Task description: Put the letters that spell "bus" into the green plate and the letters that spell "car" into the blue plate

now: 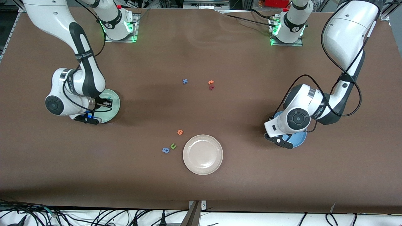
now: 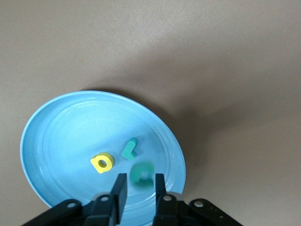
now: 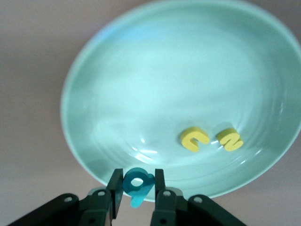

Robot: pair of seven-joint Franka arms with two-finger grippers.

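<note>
Brown table (image 1: 201, 56), both arms low over their plates — plates half hidden in front view.
Right gripper (image 3: 136, 186) pinched the teal "b" (image 3: 138, 182) over the green plate (image 3: 141, 84), by the yellow "u" (image 3: 194, 140) and "s" (image 3: 229, 139). Left gripper (image 2: 140, 186) over the blue plate (image 2: 61, 136): fingers straddled the blurred teal "c" (image 2: 141, 173), grip unclear; yellow "a" (image 2: 102, 163), teal "r" (image 2: 130, 148) beside.

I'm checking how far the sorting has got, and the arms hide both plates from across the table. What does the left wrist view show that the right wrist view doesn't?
Only the left wrist view: the blue plate holding a yellow "a" and a teal "r", with a teal "c" at the left gripper.

Only the right wrist view: the green plate holding a yellow "u" and a yellow "s", with the right gripper shut on a teal "b".

Both: a gripper over its plate with the third letter at its tips.
</note>
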